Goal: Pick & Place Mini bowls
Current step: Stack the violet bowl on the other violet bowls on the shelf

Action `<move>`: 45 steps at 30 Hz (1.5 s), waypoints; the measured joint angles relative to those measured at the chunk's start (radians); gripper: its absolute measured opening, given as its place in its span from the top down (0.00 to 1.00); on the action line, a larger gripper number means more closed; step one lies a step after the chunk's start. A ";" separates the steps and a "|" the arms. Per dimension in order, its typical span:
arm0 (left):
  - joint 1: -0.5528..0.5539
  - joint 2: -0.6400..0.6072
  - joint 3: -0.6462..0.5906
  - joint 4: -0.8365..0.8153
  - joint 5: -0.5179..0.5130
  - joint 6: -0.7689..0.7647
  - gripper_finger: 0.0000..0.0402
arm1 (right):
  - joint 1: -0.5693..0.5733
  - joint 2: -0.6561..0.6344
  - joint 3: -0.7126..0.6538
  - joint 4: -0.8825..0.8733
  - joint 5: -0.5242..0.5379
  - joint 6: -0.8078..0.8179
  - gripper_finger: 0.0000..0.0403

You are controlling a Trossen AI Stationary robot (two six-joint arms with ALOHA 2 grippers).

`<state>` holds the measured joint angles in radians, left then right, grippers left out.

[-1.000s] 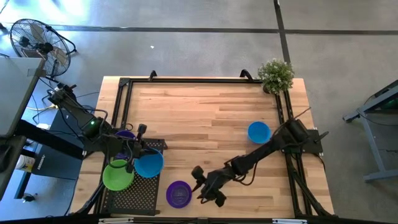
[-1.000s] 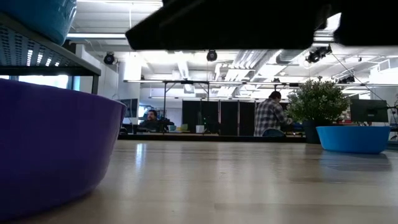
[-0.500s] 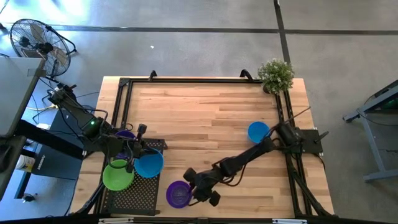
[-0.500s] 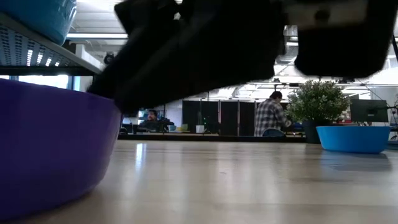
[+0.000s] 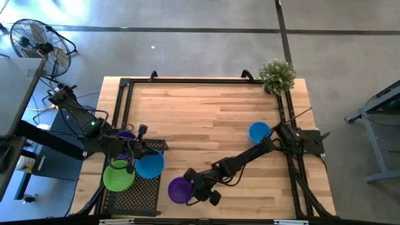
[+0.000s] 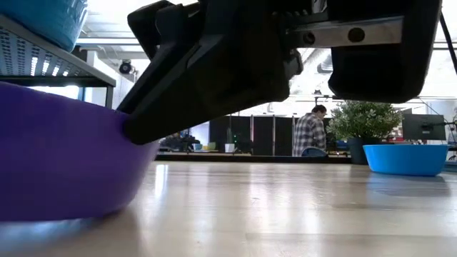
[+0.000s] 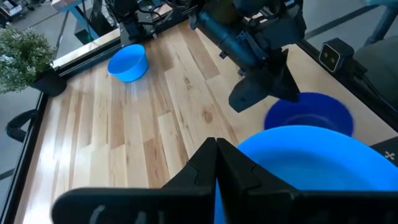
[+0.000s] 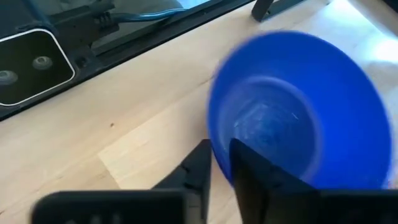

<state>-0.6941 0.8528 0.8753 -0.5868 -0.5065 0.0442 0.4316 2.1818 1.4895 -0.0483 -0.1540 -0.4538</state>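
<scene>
Pickup step in hand: right gripper [image 5: 190, 187] has its fingers pinched on the rim of the purple bowl [image 5: 179, 190] at the table's front edge (bowl tilted), so a clean lift toward the rack [image 5: 139, 197] should follow.

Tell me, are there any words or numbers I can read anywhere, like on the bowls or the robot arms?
There are none to read.
The purple bowl, the blue bowl and the green bowl are plain, with no print.
The right gripper and the left gripper show no label or number.
The wooden table carries no sign.
</scene>
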 joint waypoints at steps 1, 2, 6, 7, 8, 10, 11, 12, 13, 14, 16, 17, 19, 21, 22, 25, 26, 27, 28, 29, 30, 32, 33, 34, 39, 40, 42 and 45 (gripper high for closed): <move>0.000 0.000 0.000 -0.001 0.000 -0.001 1.00 | 0.000 0.000 0.000 0.000 0.002 0.000 0.91; 0.000 0.000 0.000 -0.002 0.001 -0.004 1.00 | 0.000 0.000 0.000 0.000 0.008 0.000 0.94; 0.000 0.000 0.000 -0.014 0.002 -0.023 1.00 | 0.001 -0.008 0.000 -0.032 0.024 0.005 0.98; 0.000 0.000 0.000 -0.016 0.001 -0.026 1.00 | 0.001 -0.013 0.000 -0.051 0.024 0.015 0.98; 0.000 0.000 0.000 -0.016 0.001 -0.026 1.00 | 0.001 -0.021 0.000 -0.075 0.028 0.027 0.98; 0.000 0.000 0.000 -0.016 0.001 -0.027 1.00 | 0.001 -0.044 0.000 -0.148 0.053 0.057 0.98; 0.000 0.000 0.000 -0.015 0.001 -0.027 1.00 | 0.001 -0.058 0.000 -0.184 0.072 0.072 0.99; 0.000 0.000 0.000 -0.015 0.001 -0.028 1.00 | -0.001 -0.069 0.000 -0.218 0.097 0.085 0.99; 0.000 0.000 0.000 -0.015 -0.002 -0.027 1.00 | -0.004 -0.082 0.000 -0.251 0.122 0.094 0.99; 0.000 0.000 0.000 -0.014 -0.007 -0.027 1.00 | -0.009 -0.094 0.000 -0.285 0.139 0.105 0.99; 0.000 0.000 0.000 -0.013 -0.025 -0.028 1.00 | -0.026 -0.123 0.000 -0.331 0.152 0.127 0.99; 0.001 0.000 0.000 -0.014 -0.030 -0.028 1.00 | -0.034 -0.137 0.000 -0.348 0.158 0.134 0.99; 0.001 0.000 0.000 -0.012 -0.034 -0.026 1.00 | -0.049 -0.166 0.000 -0.367 0.171 0.135 1.00; 0.001 0.001 0.000 -0.012 -0.035 -0.026 1.00 | -0.061 -0.186 0.000 -0.391 0.176 0.135 0.99; 0.001 0.001 0.000 -0.011 -0.035 -0.025 1.00 | -0.066 -0.193 0.000 -0.400 0.177 0.135 0.99; 0.001 0.011 0.000 -0.012 -0.037 -0.021 1.00 | -0.079 -0.212 0.000 -0.405 0.180 0.133 1.00; 0.001 0.015 0.000 -0.014 -0.037 -0.021 1.00 | -0.081 -0.216 0.000 -0.404 0.182 0.132 1.00; 0.001 0.019 0.000 -0.014 -0.034 -0.021 1.00 | -0.084 -0.218 0.000 -0.410 0.184 0.132 1.00; 0.001 0.024 0.000 -0.014 -0.031 -0.018 1.00 | -0.085 -0.221 0.000 -0.422 0.190 0.132 1.00; 0.001 0.030 0.000 -0.014 -0.032 -0.013 1.00 | -0.085 -0.226 -0.001 -0.430 0.203 0.131 1.00; 0.001 0.037 0.000 -0.014 -0.035 -0.005 1.00 | -0.085 -0.235 -0.001 -0.435 0.218 0.130 1.00; 0.015 0.059 0.002 -0.016 -0.039 0.012 1.00 | -0.085 -0.263 -0.001 -0.449 0.238 0.132 1.00; 0.031 0.074 0.009 -0.017 -0.027 0.021 1.00 | -0.085 -0.279 -0.001 -0.454 0.243 0.134 1.00; 0.050 0.089 0.017 -0.016 -0.010 0.031 1.00 | -0.084 -0.294 0.000 -0.463 0.245 0.138 1.00; 0.135 0.158 0.070 -0.012 0.069 0.054 1.00 | -0.072 -0.364 0.000 -0.522 0.268 0.185 1.00; 0.148 0.170 0.081 -0.009 0.071 0.054 1.00 | -0.071 -0.372 0.000 -0.529 0.268 0.191 1.00; 0.171 0.200 0.104 -0.011 0.076 0.057 1.00 | -0.071 -0.378 0.000 -0.542 0.266 0.192 1.00; 0.201 0.260 0.143 -0.009 0.121 0.096 0.99 | -0.077 -0.380 0.000 -0.543 0.260 0.187 1.00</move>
<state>-0.4936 1.1128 1.0187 -0.5958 -0.3853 0.1405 0.3549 1.8021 1.4895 -0.5908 0.1056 -0.2669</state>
